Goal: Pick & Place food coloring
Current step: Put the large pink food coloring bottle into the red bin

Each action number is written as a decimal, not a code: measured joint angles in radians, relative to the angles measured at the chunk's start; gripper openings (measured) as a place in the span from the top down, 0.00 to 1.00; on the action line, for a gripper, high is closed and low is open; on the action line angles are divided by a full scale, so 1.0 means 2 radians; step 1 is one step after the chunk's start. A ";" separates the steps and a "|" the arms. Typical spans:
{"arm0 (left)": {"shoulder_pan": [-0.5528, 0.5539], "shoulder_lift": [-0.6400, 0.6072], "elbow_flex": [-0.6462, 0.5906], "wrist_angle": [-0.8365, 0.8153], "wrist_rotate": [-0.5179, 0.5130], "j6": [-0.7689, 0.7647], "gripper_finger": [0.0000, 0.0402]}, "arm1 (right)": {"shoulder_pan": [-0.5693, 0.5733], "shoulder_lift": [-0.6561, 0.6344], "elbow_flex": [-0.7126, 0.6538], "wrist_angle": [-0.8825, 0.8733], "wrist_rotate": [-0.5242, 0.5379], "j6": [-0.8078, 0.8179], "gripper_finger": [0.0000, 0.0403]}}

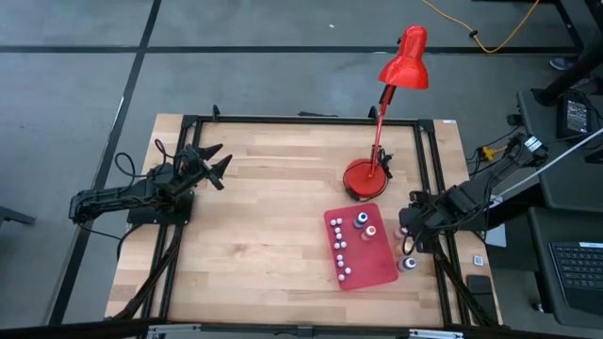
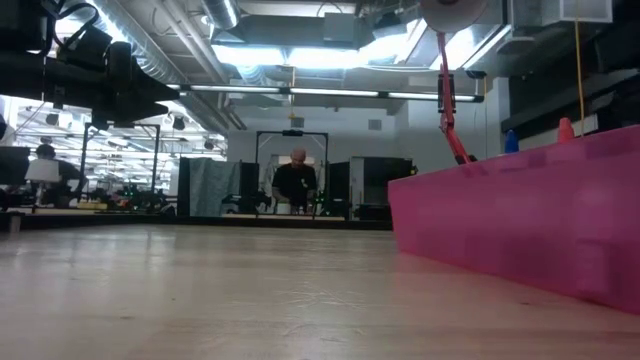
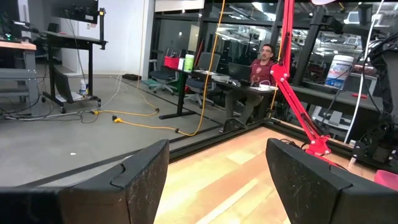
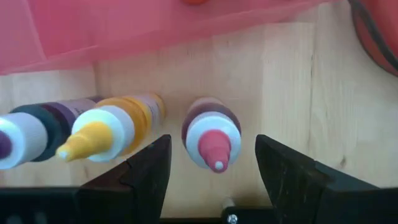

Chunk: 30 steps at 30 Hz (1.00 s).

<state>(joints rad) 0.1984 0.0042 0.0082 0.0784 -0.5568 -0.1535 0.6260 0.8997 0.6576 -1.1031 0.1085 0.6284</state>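
Straddling a red-tipped bottle [image 4: 210, 140] beside the mat's edge [image 4: 155, 34], right pincer [image 4: 211, 165] open, left pincer [image 3: 217, 174] open

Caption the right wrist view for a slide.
Right gripper, fingers open, poised over a red-tipped bottle standing beside a yellow-tipped one, near the red mat.

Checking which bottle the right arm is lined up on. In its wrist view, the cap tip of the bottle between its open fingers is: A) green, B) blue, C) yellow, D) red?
D: the right gripper is open with the red-tipped bottle centered between its fingers, while the yellow-tipped bottle stands off to one side.
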 joint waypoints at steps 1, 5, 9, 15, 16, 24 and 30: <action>0.000 0.000 0.000 0.000 0.000 0.000 0.34 | 0.000 0.000 -0.004 0.005 0.000 -0.001 0.42; 0.000 0.000 0.000 0.000 0.000 0.000 0.34 | 0.000 0.000 -0.013 0.021 0.001 -0.003 0.42; 0.000 0.000 0.000 0.000 0.000 0.000 0.34 | 0.000 0.000 -0.021 0.024 0.001 -0.003 0.45; 0.000 0.000 0.000 0.000 0.000 0.000 0.34 | 0.000 0.000 -0.022 0.029 0.016 -0.005 0.60; 0.000 0.000 0.000 0.000 0.000 0.000 0.34 | 0.000 0.000 -0.022 0.029 0.019 -0.003 0.63; 0.000 0.000 0.000 0.000 0.000 0.000 0.34 | 0.000 0.000 0.016 -0.014 0.036 -0.002 0.70; 0.000 0.000 0.000 0.000 0.000 0.000 0.34 | 0.000 0.011 0.105 -0.048 0.062 -0.004 0.66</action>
<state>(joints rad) 0.1984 0.0044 0.0086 0.0784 -0.5568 -0.1535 0.6258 0.9207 0.8675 -1.1996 0.2328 0.6195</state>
